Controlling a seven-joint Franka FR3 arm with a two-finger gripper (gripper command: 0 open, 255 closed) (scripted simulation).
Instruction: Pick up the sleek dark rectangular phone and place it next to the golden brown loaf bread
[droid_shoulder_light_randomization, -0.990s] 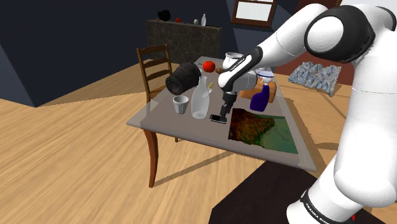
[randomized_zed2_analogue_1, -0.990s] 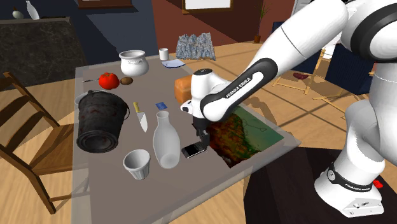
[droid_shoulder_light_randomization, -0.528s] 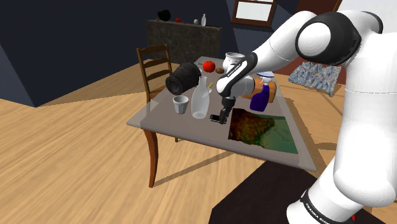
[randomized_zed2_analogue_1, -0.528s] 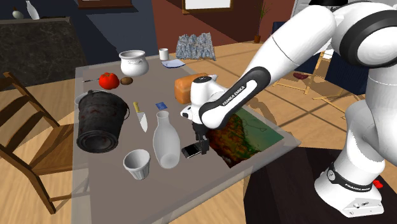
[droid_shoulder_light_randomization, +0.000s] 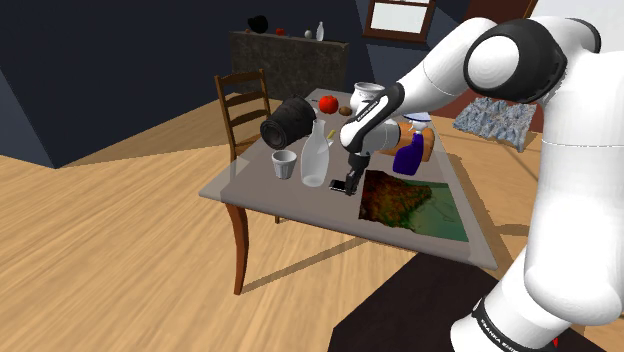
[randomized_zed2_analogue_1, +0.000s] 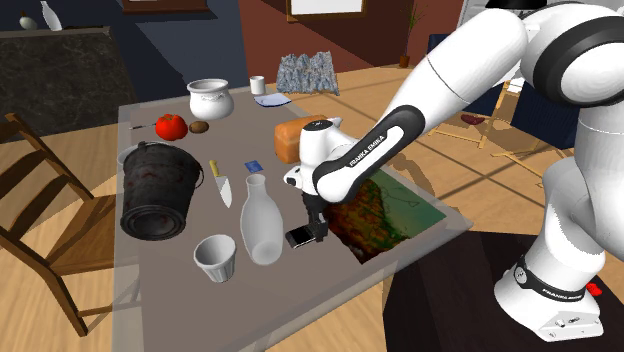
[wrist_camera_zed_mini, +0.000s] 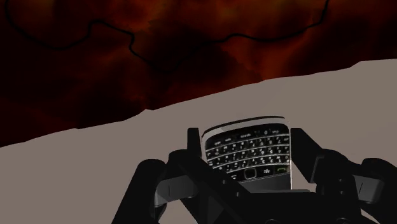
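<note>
A: Gripper state?
B: The gripper (wrist_camera_zed_mini: 247, 137) is pinching the phone (wrist_camera_zed_mini: 251, 159), one finger on each long edge, keypad facing up.
A: Where is the phone on the table?
B: Toward the table (randomized_zed2_analogue_1: 180, 300) edge on the stand's side, between the bottle (randomized_zed2_analogue_1: 260, 232) and the mat (randomized_zed2_analogue_1: 390, 215), just beside the mat's edge. Can't tell if it's off the surface.
A: Bread?
B: The bread (randomized_zed2_analogue_1: 288, 135) is farther in, past the mat's far corner, apart from the phone.
</note>
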